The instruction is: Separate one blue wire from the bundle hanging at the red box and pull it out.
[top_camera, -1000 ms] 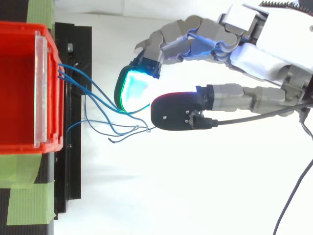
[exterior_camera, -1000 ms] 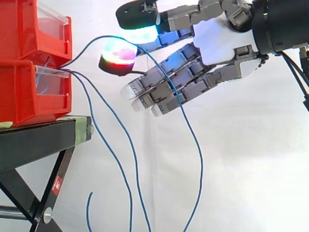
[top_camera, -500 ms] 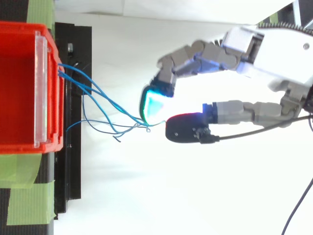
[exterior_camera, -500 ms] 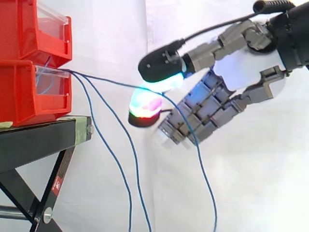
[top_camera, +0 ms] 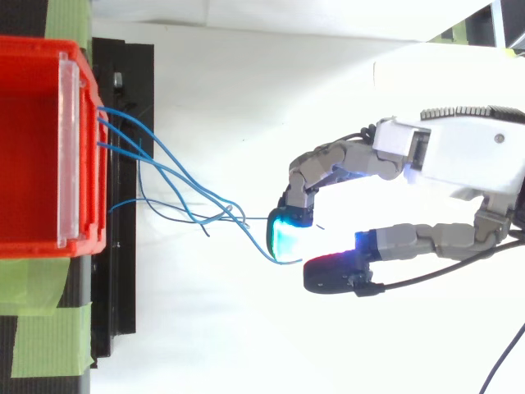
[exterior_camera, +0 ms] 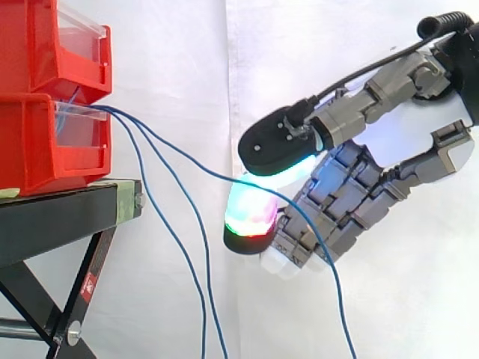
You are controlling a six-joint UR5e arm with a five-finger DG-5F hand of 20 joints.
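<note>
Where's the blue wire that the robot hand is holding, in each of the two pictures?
Side view: the blue wire slants from the red bins at left down between the hand's pads, centre right, then hangs down.
Top view: the blue wire reaches across the middle to the hand, at its cyan pad.
Shared landmark: the red bins, at the left edge in both.

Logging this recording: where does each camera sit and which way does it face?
Side view: beside the work at about bin height, facing level across; red bins on a black stand at left, white curtain behind; the hand enters from the right.
Top view: above the work, facing down on the red bins and stand; the hand enters from the right edge.
Shared: bins, stand, the bundle hanging at the bins, and the hand pinching one blue wire between two glowing pads.
</note>
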